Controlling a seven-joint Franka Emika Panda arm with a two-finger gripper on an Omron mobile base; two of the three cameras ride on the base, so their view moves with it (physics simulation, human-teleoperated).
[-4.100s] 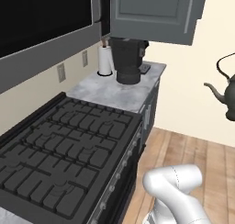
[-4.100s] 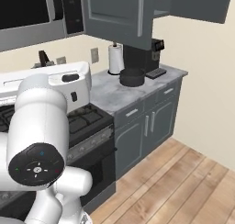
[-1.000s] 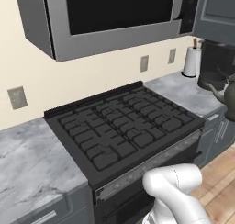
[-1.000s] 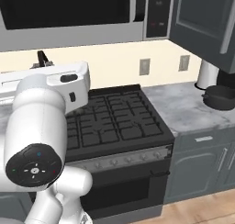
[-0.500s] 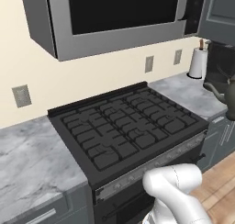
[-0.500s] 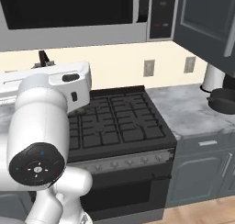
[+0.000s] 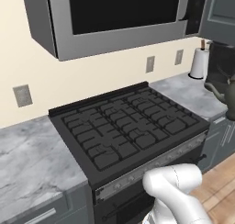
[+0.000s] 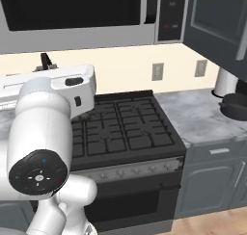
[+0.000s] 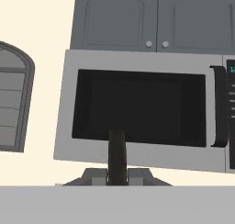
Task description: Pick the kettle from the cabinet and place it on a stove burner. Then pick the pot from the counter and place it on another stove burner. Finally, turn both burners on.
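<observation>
In the left base view, a wall outlet (image 7: 22, 95) sits at far left above the marble counter (image 7: 27, 149). To its right the black cooktop spreads out, and its stove burners (image 7: 124, 126) are bare, with a row of knobs along the front edge. The silver-framed microwave (image 7: 114, 16) hangs over the cooktop. Further right stand a paper towel roll (image 7: 198, 62) and a dark coffee machine (image 7: 222, 62). At the right edge the kettle (image 7: 228, 97) shows its curved spout, raised in front of that machine and off to the right of the burners. In the right base view, right of the cooktop, the pot (image 8: 234, 106) rests on the counter's far right end, just beside the paper towel roll. The cabinet (image 8: 212, 27) door stands swung open above it. In the hand view the gripper (image 9: 117, 175) faces the microwave. Its jaws are closed on a thin dark arched bar that rises between the fingertips (image 9: 94, 175), which is the kettle's handle. An arched window (image 9: 13, 103) lies to the left there, and grey upper cupboards (image 9: 156, 21) sit above the microwave.
</observation>
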